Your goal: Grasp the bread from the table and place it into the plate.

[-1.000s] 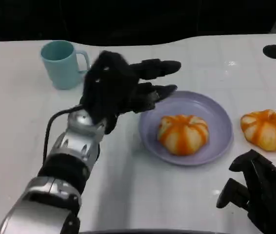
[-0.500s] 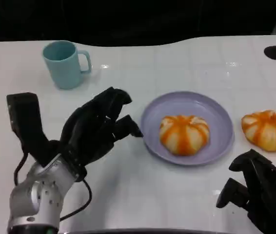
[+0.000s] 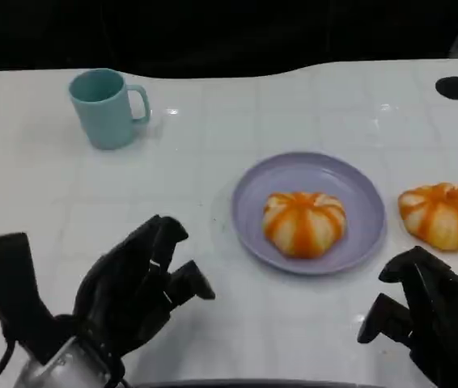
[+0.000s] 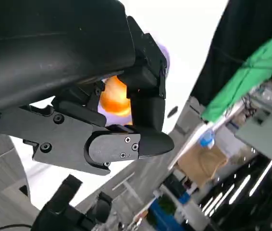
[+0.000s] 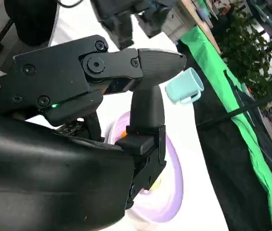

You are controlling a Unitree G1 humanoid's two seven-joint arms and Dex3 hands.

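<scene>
One bread roll (image 3: pixel 304 223) sits in the middle of the lilac plate (image 3: pixel 255 183), orange stripes running down from its crown, so that part of the task looks done. A second roll (image 3: pixel 443 214) of the same kind lies on the bare table (image 3: pixel 213 121) just beside the plate, toward the right edge; if the job covers both, this one is not yet placed.

The left hand (image 3: pixel 136 283) hangs low near the front edge of the table, well apart from the plate, fingers nearly closed and holding nothing. That reads as a hand out of the way, not one lining up a grasp. The right hand (image 3: pixel 430 319) is at the front right corner, nearer the loose roll than the left one is, with nothing in it; its fingers look loosely curled but apart (the right wrist view shows them parted, with the plate and a sliver of orange between them). By position it is the likelier hand for the roll on the table.

A pale blue mug (image 3: pixel 106 106) stands upright near the back left of the table, handle toward the right, clear of any path between roll and plate.

The table is glossy white with faint tile-like lines and small highlights, and a dark round hole (image 3: pixel 453 87) near the back right corner. Behind it the head view is dark; the wrist views show green cloth (image 5: pixel 244 113) along the table side and a cluttered room beyond.
</scene>
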